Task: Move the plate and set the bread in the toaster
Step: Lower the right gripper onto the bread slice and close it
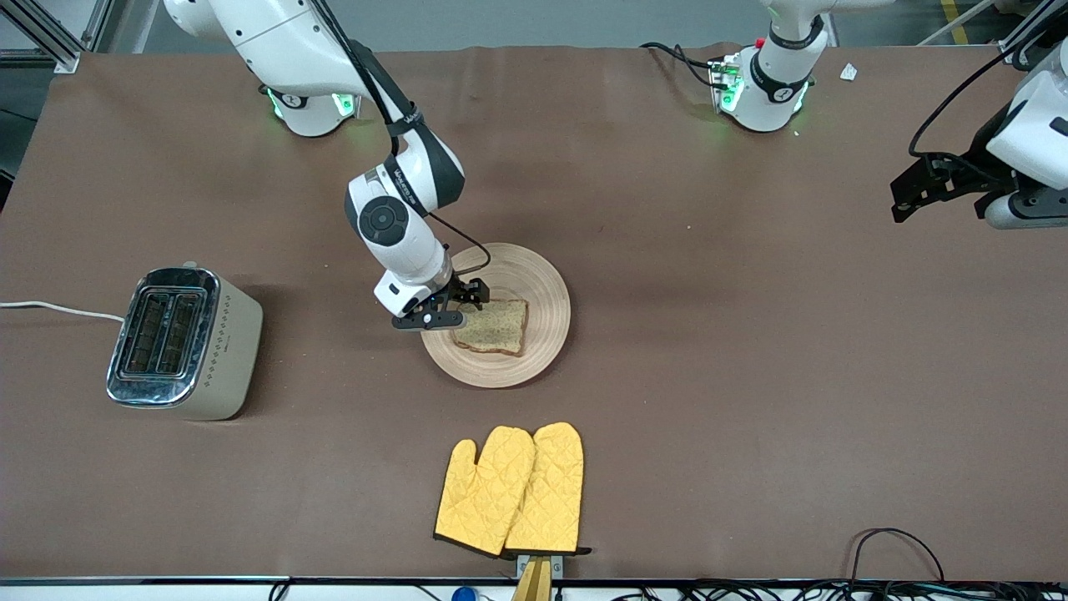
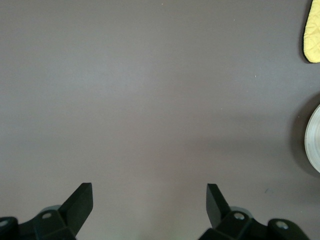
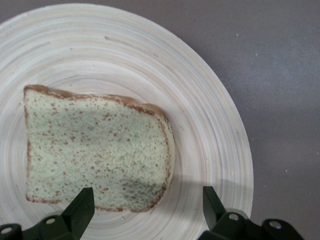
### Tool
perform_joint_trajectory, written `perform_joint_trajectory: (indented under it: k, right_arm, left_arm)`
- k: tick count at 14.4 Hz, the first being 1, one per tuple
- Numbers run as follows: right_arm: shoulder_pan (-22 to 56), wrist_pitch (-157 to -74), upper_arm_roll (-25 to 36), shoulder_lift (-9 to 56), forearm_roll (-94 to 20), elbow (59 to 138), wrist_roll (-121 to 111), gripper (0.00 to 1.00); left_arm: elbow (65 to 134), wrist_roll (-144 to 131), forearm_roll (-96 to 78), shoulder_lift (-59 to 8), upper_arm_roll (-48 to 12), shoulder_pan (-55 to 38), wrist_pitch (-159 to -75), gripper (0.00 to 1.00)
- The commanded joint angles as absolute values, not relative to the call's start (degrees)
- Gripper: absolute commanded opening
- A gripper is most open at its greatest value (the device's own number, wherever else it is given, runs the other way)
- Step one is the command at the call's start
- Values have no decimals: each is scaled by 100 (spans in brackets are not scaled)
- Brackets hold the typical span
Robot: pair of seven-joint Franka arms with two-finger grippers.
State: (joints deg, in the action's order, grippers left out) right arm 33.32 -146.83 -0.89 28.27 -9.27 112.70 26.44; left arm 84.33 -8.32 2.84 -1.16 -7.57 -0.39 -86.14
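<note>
Right gripper (image 1: pixel 460 305), wide open and empty, hovers over bread (image 1: pixel 494 325) on plate (image 1: pixel 534 284); toaster (image 1: pixel 188 344) at plate's nine o'clock. Left gripper (image 2: pixel 149 199) waits, open, empty.

The brown surface (image 1: pixel 751 351) carries the toaster (image 1: pixel 183 342) toward the right arm's end, the plate (image 1: pixel 542 284) mid-surface, and seemingly two yellow mitts (image 1: pixel 511 488) at the camera-side edge.

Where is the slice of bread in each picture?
Front view: the bread lies flat on the plate, mid-table, with the right claw open just above its edge.
Left wrist view: the bread is not in it; only a sliver of the plate's rim shows past the open left claw.
Right wrist view: the bread fills the middle.
Shared landmark: the plate.
</note>
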Motion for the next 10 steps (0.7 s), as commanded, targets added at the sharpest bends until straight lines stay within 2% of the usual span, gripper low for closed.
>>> perform_joint_trajectory:
  k: [1,6,10]
  right_arm:
    - [3401,-14818,-44,2935,-1020,11224,2707,93]
    - [3410,-14862,-44,3111,-1020,11066,2707,86]
    - [3471,-14871,-44,3111,-1011,11083,2654,75]
  left_arm:
    - [8596,-773,193,97,-756,0,-8561,100]
    - [8578,-765,193,220,-721,114,-8420,100]
    - [8569,-773,193,246,-712,132,-8411,100]
